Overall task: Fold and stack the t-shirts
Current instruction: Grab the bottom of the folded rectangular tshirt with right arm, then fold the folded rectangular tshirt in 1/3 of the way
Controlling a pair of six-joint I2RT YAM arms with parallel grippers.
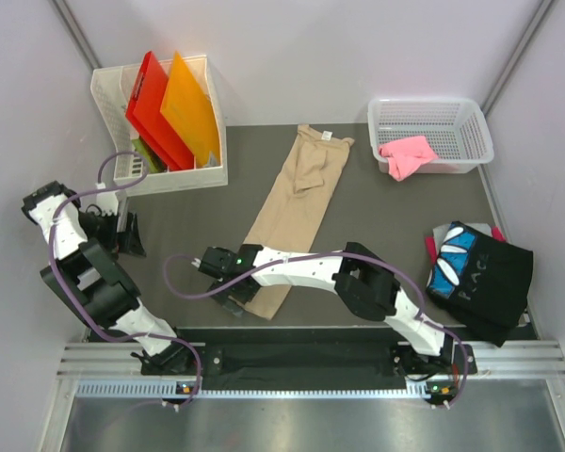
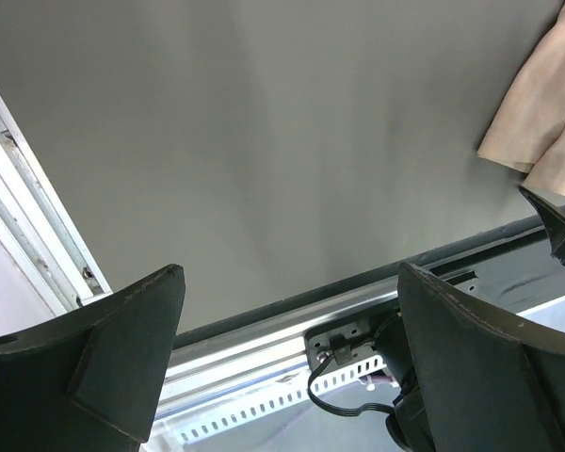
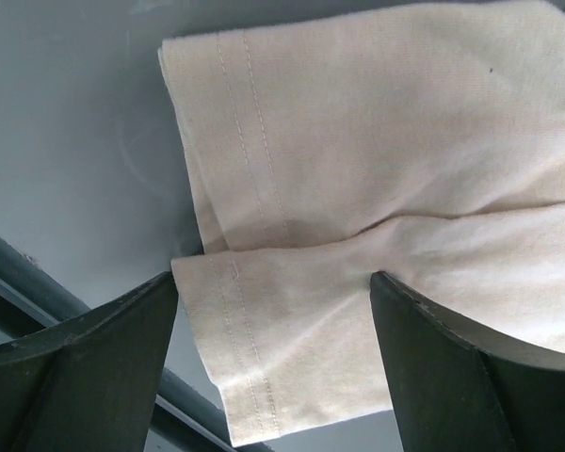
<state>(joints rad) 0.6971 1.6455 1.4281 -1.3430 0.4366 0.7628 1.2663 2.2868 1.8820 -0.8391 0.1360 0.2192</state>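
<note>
Tan t-shirt: near end hid under right gripper, jaws apart astride hem. Folded to long strip w/ double-stitched hem; lies left of basket. Left gripper jaws apart, further left.

1. Tan t-shirt: plain and folded lengthwise into a long narrow strip. It lies flat and diagonal mid-worktop, with the white neck label at the far end and the stitched hem layered at the near end.
2. Black t-shirt: blue-and-white print facing up, folded on a stack at the worktop's right edge.
3. Pink t-shirt: small and crumpled in the white basket, far right, part hanging over the near rim.
</note>
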